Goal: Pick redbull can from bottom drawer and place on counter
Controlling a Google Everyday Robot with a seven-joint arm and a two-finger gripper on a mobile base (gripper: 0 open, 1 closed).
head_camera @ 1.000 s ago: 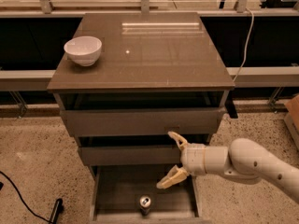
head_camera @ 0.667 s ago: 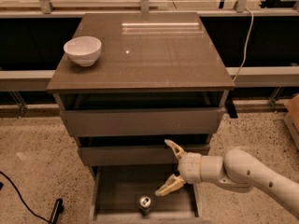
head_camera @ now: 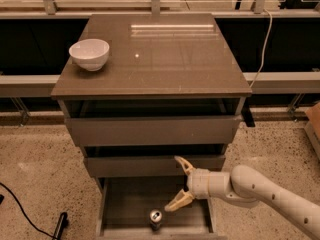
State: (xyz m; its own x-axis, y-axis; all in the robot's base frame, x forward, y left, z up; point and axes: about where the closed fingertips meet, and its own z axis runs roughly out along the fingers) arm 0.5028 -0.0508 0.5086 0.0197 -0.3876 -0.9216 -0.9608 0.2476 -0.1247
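Gripper wide open over the bottom drawer, can sitting loose inside

So the bottom drawer (head_camera: pixel 125 204) is pulled out and holds exactly one thing: the redbull can (head_camera: pixel 156 218), standing upright near the drawer's front panel, roughly mid-width. One white bowl (head_camera: pixel 89 54) sits on the counter (head_camera: pixel 165 59) close to its left edge, about midway along it; can't see anything in it from this angle. Three drawers total, and the two upper drawers (head_camera: pixel 152 130) look cracked open just a bit. The gripper (head_camera: pixel 179 184) comes in from the right on a pale arm (head_camera: pixel 260 191), fingers spread well apart and holding nothing. The can is below it and a little to the left, just beside the lower fingertip (head_camera: pixel 172 206), not touching.
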